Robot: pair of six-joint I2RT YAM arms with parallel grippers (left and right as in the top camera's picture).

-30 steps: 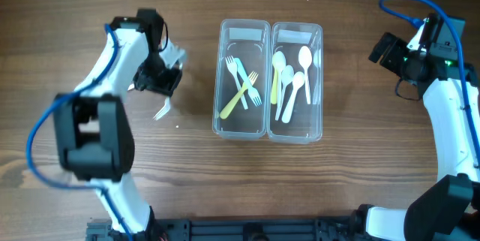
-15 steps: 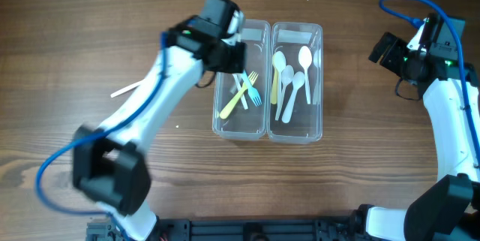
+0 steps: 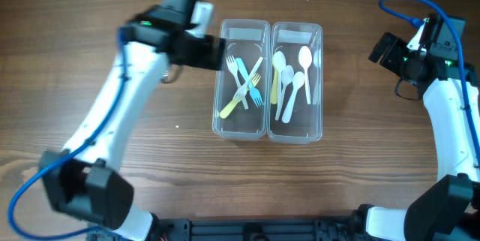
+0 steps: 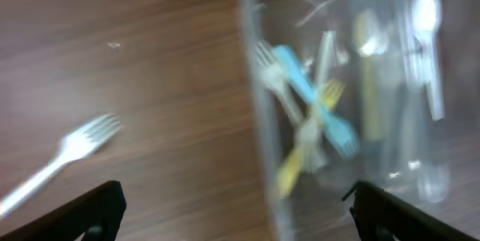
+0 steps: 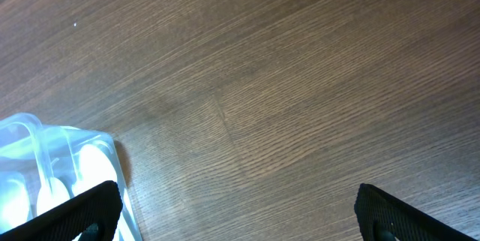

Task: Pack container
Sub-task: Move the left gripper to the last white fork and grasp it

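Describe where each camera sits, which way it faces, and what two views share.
Overhead: above the table, facing straight down on the container; the left arm and right arm show.
Left wrist: on the left arm, facing down at the forks in one tub and a white fork on the table; the open left fingers show at the bottom corners.
Right wrist: on the right arm, facing the table and one container corner; the open right fingers show below.
Shared: overhead and left wrist both show the crossed forks.
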